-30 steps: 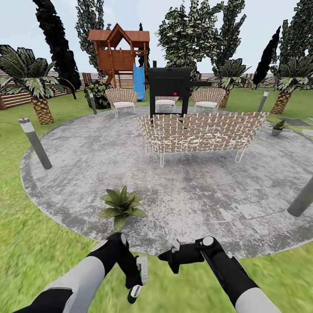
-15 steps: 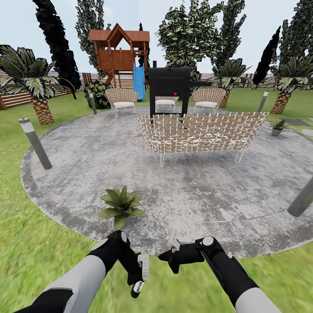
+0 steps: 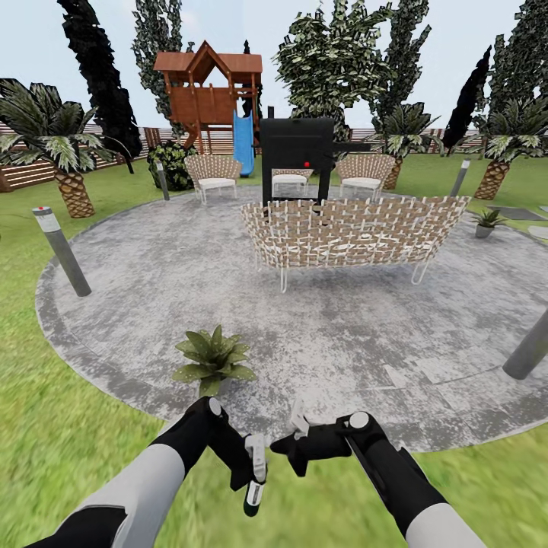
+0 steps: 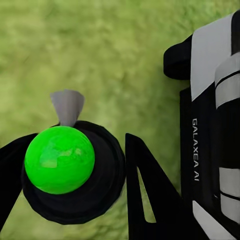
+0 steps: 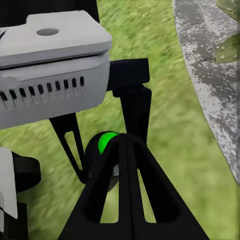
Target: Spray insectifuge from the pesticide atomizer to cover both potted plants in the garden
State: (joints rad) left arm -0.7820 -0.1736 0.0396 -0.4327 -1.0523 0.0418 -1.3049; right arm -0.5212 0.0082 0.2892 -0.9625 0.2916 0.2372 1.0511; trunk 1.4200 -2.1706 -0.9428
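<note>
My left end effector (image 3: 247, 472) hangs low over the lawn (image 3: 46, 449), just short of the round grey paving (image 3: 190, 304), and it pinches the pesticide atomizer (image 3: 253, 496). In my left wrist view the atomizer's black body with its bright green round part (image 4: 60, 160) sits gripped between my two dark fingers (image 4: 145, 195), a small grey nozzle (image 4: 67, 106) sticking out of it over the grass.

My right end effector (image 3: 298, 426) floats just beside the left one, nearer the paving; whether its fingers are spread or pressed together I cannot tell.

One potted plant (image 3: 212, 359) stands on the paving's near edge, close ahead of my left end effector. The second potted plant (image 3: 485, 221) sits at the paving's far right edge, well apart from me, past the wicker sofa (image 3: 350, 232). Behind that sofa stands the black grill (image 3: 297, 154), with two wicker chairs (image 3: 214, 172) to either side of it
</note>
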